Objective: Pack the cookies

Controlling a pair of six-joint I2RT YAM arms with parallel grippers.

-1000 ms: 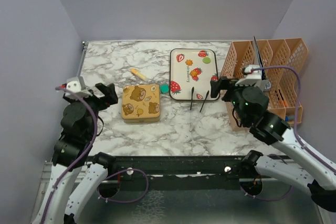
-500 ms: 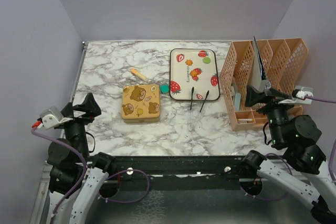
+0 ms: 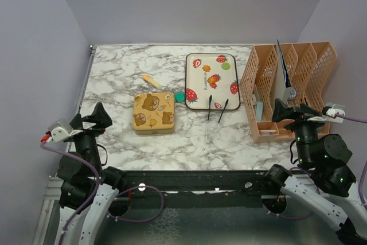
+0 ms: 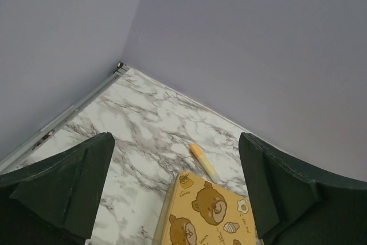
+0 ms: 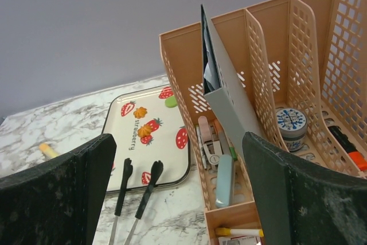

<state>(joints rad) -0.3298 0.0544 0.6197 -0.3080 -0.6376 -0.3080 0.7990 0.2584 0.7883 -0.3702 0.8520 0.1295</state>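
Top external view: cookies (image 3: 207,68) on the tray (image 3: 227,78), ahead-left of the right hand (image 3: 288,111).
Both hands gape empty; the left hand (image 3: 89,117) lies to the left of the tin (image 3: 153,113).

Both arms of the twin-arm robot sit folded low over their bases, the left arm (image 3: 80,170) at one side and the right arm (image 3: 321,164) at the other, wrists raised and tipped forward. The left pincer (image 3: 89,119) stands with its jaws spread wide and nothing between them, its dark fingers (image 4: 69,182) framing the wrist view at either edge. The right pincer (image 3: 293,111) is likewise agape and empty, its fingers (image 5: 63,187) set well apart.
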